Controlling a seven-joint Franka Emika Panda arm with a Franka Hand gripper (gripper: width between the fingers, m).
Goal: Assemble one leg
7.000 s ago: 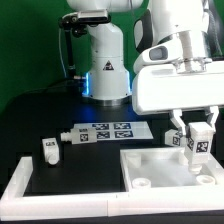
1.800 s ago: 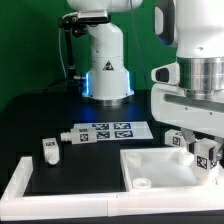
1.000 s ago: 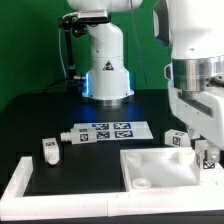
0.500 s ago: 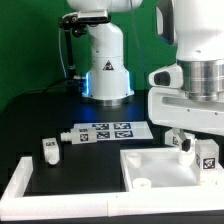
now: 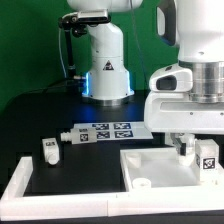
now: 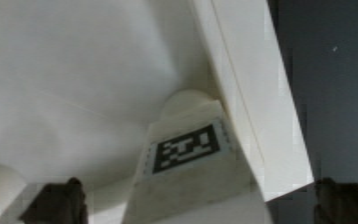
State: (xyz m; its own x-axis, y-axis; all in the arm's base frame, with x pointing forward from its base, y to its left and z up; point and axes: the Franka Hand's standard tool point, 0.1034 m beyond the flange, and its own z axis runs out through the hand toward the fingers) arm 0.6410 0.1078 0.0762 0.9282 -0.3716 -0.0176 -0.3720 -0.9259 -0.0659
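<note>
the gripper [image 6: 202,203] hangs low over the panel [image 5: 160,165], at its side toward the exterior view's right. its jaws are apart: in the wrist view the two dark fingertips [image 6: 60,200] sit wide on either side of the leg [image 6: 190,148], with a clear gap on each side and nothing clamped. the leg is inside the panel, close against the raised rim [image 6: 247,100], with the dark table [image 6: 327,60] just beyond the rim. its tag shows to the wrist camera, and in the exterior view it looks upright. its lower end is hidden, so it cannot be told whether it sits in a hole. the step in hand appears to be seating this leg in the panel and turning it home. to do that well, the claw should be centred on the leg first, so that both pads meet it together and do not tip it toward the rim. the finger on the rim side has little room, so it is better lowered straight down than swept in from the side. the grip should be taken high enough to clear the rim, and the axis kept vertical through the twist. the risk is a slanted leg jamming, or the light panel sliding. a second leg [image 5: 48,149] and the marker board [image 5: 105,130] lie well apart from here and need no care.
</note>
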